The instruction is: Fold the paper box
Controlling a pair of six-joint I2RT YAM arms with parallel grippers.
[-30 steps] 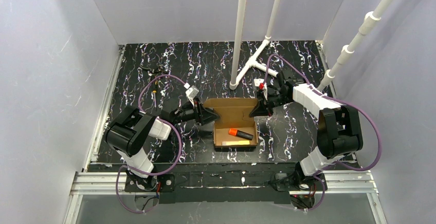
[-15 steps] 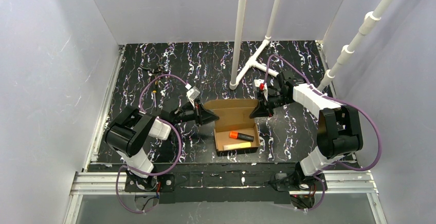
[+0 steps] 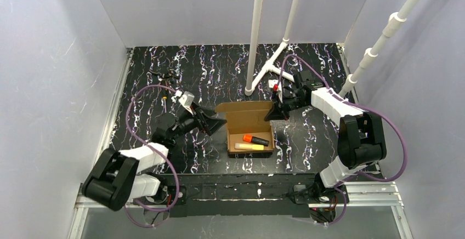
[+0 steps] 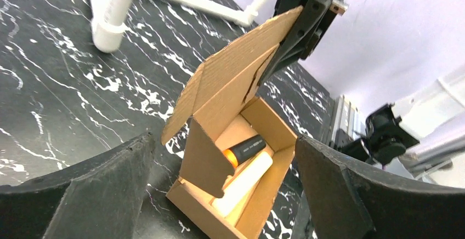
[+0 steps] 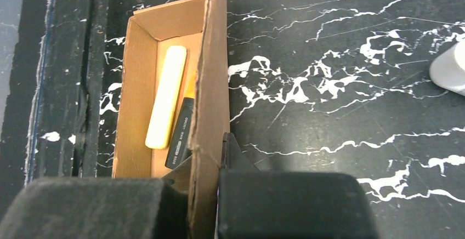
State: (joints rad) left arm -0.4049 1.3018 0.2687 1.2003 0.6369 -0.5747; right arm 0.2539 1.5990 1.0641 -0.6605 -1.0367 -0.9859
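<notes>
The paper box (image 3: 230, 140) stands partly folded at the table's middle, its lid (image 3: 245, 114) raised at the far side. A black-and-orange marker (image 3: 256, 140) and a pale yellow stick (image 3: 253, 147) lie inside it. My left gripper (image 3: 217, 123) hangs wide open just left of the box, touching nothing; in the left wrist view the box (image 4: 200, 217) and its left side flap (image 4: 205, 159) sit between the spread fingers (image 4: 82, 195). My right gripper (image 3: 272, 113) is shut on the lid's right edge (image 5: 211, 113), pinching the cardboard upright.
A white pipe stand (image 3: 254, 36) with a tee foot (image 3: 274, 66) rises just behind the box. Another white pipe (image 3: 384, 30) slants along the right wall. Small dark bits (image 3: 164, 75) lie at the far left. Grey walls enclose the black marbled table (image 3: 307, 140).
My left gripper has gone from nearly shut at the box's left side to wide open, and its arm has swung to the front and left. The right gripper keeps its grip, shifted slightly farther back.
</notes>
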